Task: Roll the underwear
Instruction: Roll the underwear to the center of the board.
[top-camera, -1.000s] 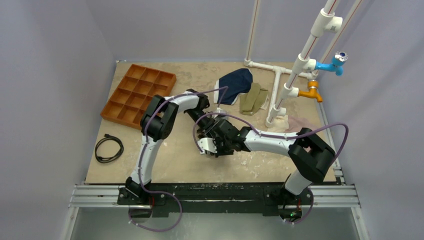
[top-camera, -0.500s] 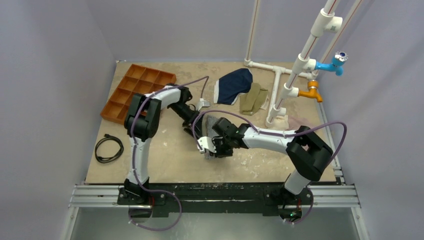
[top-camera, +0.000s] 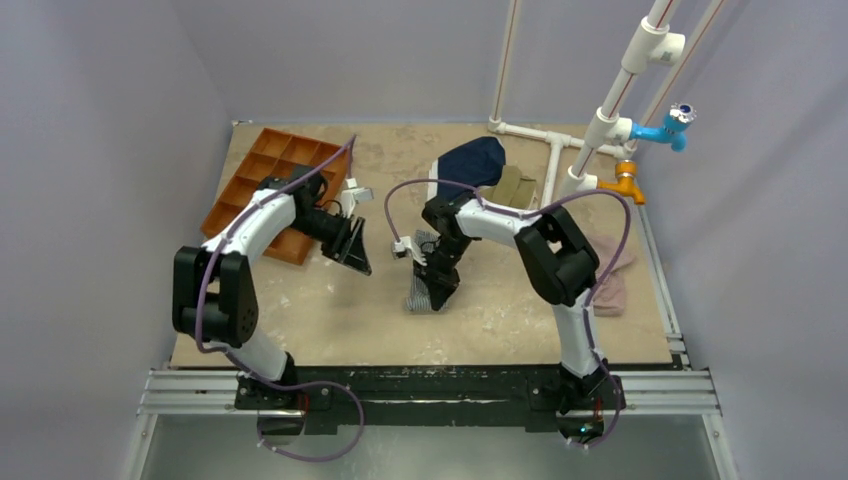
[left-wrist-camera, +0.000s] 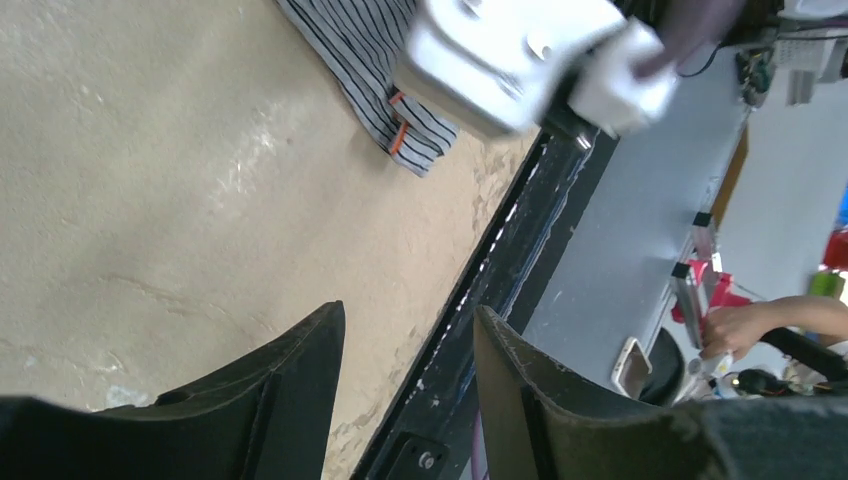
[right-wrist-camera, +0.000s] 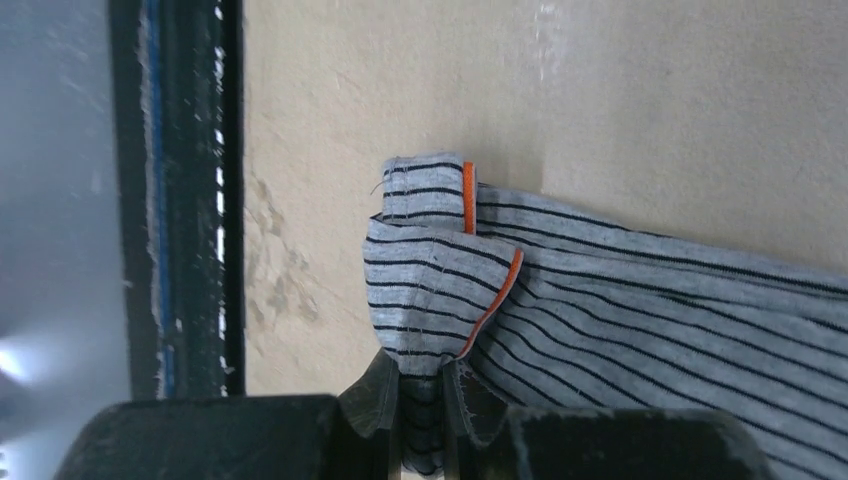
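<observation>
Since the earlier frame my left arm has swung off to 9 o'clock, left jaws part open and empty, while right jaws pinch the underwear (right-wrist-camera: 620, 300) hem mid-tabletop (top-camera: 510, 320); a one-corner grip may drag or unroll it.

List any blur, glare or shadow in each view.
Left wrist view: the white housing on the right wrist is smeared with blur, while the underwear behind it is readable. Right wrist view: the stripes are crisp, a glare patch sits at the lower left edge, and the right gripper looks soft. Top external view: even light, with faint shadows on the table.
</observation>
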